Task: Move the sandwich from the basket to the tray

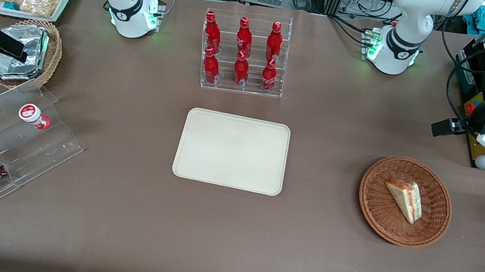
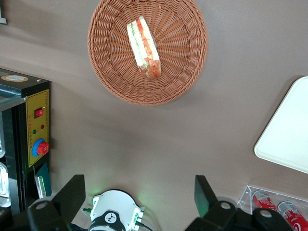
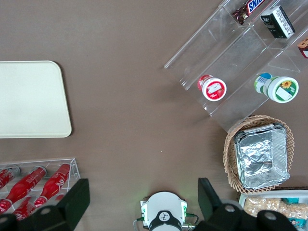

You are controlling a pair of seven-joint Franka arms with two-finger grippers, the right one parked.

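Behind basket (image 2: 147, 50) — claw (image 2: 139, 195) (open)

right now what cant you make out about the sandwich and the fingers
- Sandwich in the basket: its underside is hidden in both views.
- Gripper: open in the wrist view; in the front view the arm's own body partly hides it.
- Tray: cut off by the wrist view's edge.

The sandwich (image 1: 404, 199) lies in the basket (image 1: 374, 211) toward the working arm's end of the worktop (image 1: 312, 248) — well apart from the tray (image 1: 232, 150). The tool (image 2: 139, 202) hangs above the worktop behind the basket, fingers spread wide.
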